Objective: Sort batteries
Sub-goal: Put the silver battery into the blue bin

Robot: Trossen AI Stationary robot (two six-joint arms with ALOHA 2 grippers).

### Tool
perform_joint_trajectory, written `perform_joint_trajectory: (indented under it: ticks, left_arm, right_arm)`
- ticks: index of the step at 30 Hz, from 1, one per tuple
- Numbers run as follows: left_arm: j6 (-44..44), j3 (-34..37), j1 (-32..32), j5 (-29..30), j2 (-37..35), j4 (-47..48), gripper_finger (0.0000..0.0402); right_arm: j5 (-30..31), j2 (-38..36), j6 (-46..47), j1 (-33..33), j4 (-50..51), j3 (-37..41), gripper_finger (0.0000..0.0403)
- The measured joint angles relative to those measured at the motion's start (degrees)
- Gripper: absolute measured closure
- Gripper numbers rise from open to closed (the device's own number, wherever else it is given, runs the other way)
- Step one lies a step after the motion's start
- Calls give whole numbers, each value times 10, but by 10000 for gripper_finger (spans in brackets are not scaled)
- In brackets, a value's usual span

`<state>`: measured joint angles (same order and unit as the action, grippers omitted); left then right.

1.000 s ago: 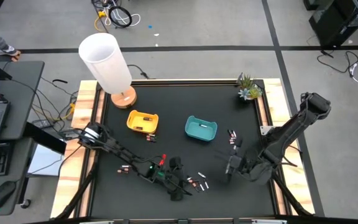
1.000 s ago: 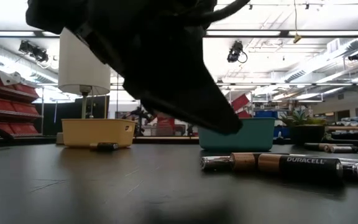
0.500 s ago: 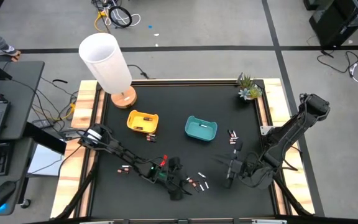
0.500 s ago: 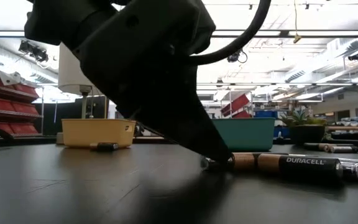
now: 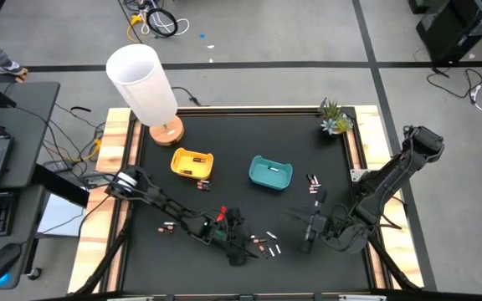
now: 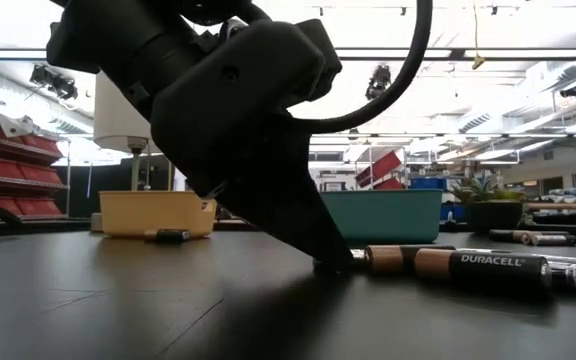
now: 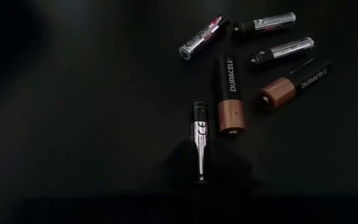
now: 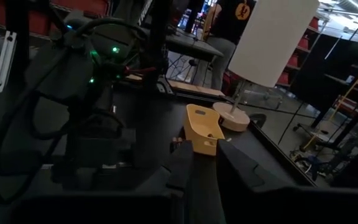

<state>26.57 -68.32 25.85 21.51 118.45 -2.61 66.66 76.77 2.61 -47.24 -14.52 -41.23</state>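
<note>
Black table with lamp, yellow tray, teal tray. Left gripper pinching a silver battery; right gripper jaws unclear.

Just beyond the left gripper the black mat is crowded by loose copper-ended and silver batteries; open mat is left behind it.

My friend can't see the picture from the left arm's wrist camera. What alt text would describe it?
Six small batteries lie on a black table: two dark ones with copper ends and four slim silver ones. The nearest silver battery points at the camera, its near end meeting a dark shape at the picture's lower edge.
</note>
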Motion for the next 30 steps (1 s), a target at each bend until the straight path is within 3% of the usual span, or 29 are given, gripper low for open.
perform_joint_trajectory:
  ticks: [2,11,18,25,30]
  left_arm:
    - [-9,0,0,17,-2,8,371]
    - [-51,2,-22,32,-18,38,371]
    - [-116,2,-52,37,-72,42,371]
    - [-189,2,-128,50,-99,27,366]
    - [-222,2,-199,23,-94,-23,345]
  right_arm:
    - [-1,0,1,0,0,0,346]
    - [-2,0,3,0,1,0,346]
    - [-3,0,22,0,8,0,346]
    - [-3,0,25,0,0,0,346]
    - [-3,0,33,0,-3,3,346]
